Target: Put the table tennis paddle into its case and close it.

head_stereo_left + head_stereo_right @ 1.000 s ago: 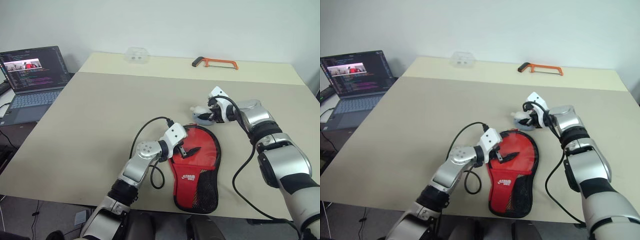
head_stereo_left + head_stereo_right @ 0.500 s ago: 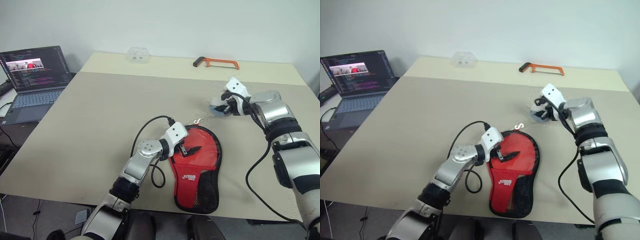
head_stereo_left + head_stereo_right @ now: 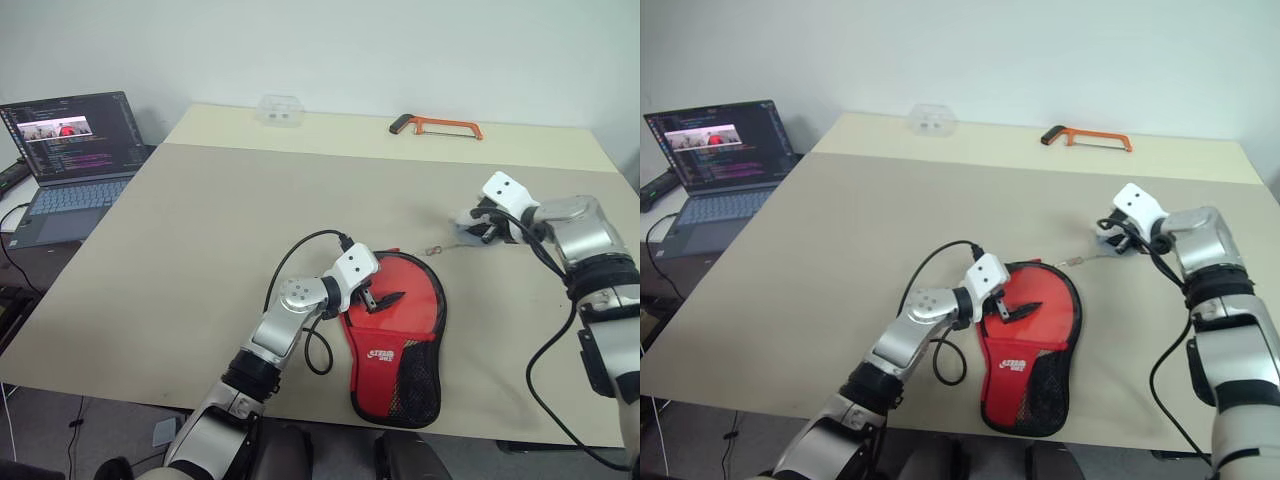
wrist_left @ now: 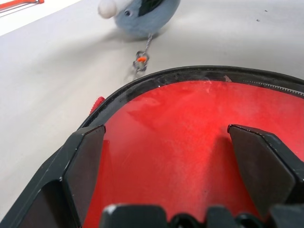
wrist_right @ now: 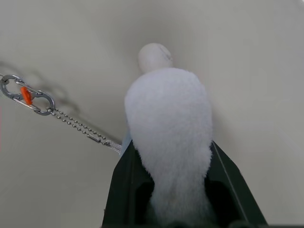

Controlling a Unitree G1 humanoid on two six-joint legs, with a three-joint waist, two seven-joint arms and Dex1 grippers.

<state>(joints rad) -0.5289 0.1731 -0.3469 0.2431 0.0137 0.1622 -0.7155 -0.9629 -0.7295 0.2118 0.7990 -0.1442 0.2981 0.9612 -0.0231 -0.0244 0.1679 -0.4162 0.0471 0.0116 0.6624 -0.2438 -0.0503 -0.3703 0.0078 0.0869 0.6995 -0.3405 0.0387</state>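
Note:
The case [image 3: 385, 355] lies flat near the table's front edge, red side with white logo and black mesh facing up. My left gripper [image 3: 385, 300] hovers open over its round upper part, and in the left wrist view both fingers [image 4: 80, 161] straddle a red surface inside the black zip rim [image 4: 118, 95]. The table tennis paddle is hidden. To the right of the case, my right gripper [image 3: 482, 226] is shut on a small grey-white plush charm [image 5: 166, 128]. The charm's bead chain and metal clip [image 5: 26, 95] trail toward the case.
An orange hacksaw [image 3: 435, 125] and a clear plastic box [image 3: 275, 110] lie at the table's far edge. An open laptop [image 3: 65, 150] sits on a lower surface to the left. Bare tabletop [image 3: 250, 200] spreads between the case and the far edge.
My right gripper has carried the plush charm to the right, away from the top of the case, with chain and clip trailing behind. The left gripper has stayed over the case.

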